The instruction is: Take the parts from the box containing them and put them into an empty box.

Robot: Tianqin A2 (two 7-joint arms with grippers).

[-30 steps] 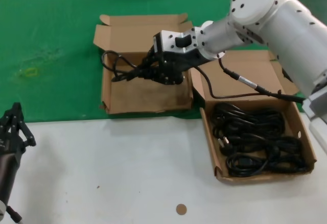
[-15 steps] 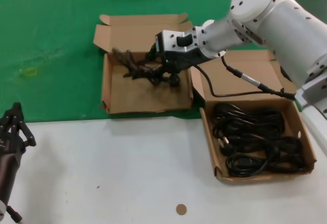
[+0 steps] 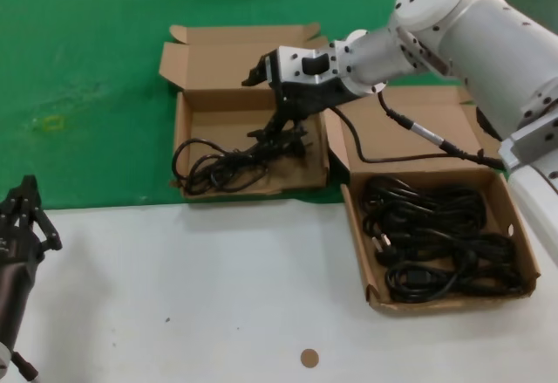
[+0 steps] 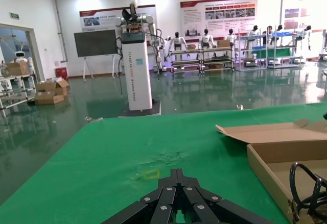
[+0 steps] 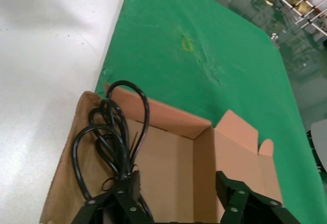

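My right gripper hangs open over the empty box on the green mat, with nothing between its fingers. One bundle of black power cord lies in that box's front left corner, its plug end close by the lower finger. In the right wrist view the open right gripper spans bare box floor, with the cord loops beside one finger. The box containing the parts stands to the right, holding several black cords. At the front left my left gripper is parked, shut and empty.
The right arm's own black cable droops over the full box's lid. The left wrist view shows the shut left gripper over green mat, with the empty box and a cord loop off to one side. A small brown disc lies on the white table.
The right gripper has opened and let go of the cord bundle, which dropped into the front left of the empty box. The gripper moved slightly sideways. The left arm has not moved.
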